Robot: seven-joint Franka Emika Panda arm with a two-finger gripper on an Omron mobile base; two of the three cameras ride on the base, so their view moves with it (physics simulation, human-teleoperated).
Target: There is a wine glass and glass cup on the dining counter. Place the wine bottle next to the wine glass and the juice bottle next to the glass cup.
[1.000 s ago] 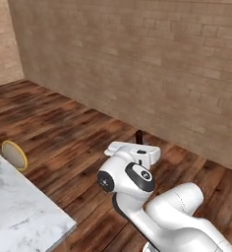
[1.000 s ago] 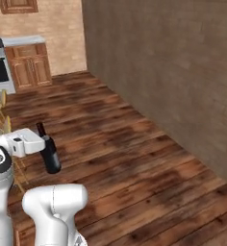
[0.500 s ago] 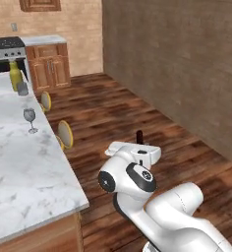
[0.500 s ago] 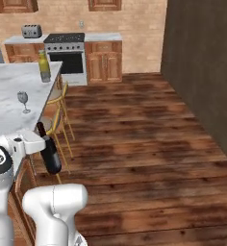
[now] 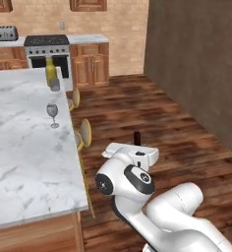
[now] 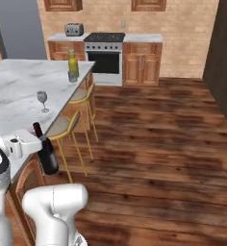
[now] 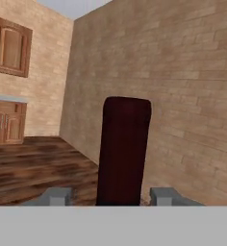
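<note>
Hand view shows the gripper (image 7: 110,194) clamped around the wine bottle (image 7: 123,149), carried upright for placing; the wine glass (image 6: 42,100) waits off to the left on the dining counter (image 6: 19,81).

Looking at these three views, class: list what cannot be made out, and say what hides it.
- Wine bottle: in the left base view the arm covers all but its cap; the hand view cuts off its body.
- Gripper: contact with the bottle is hidden at the frame's bottom.
- Glass cup against juice bottle: any gap is too small to tell.
</note>
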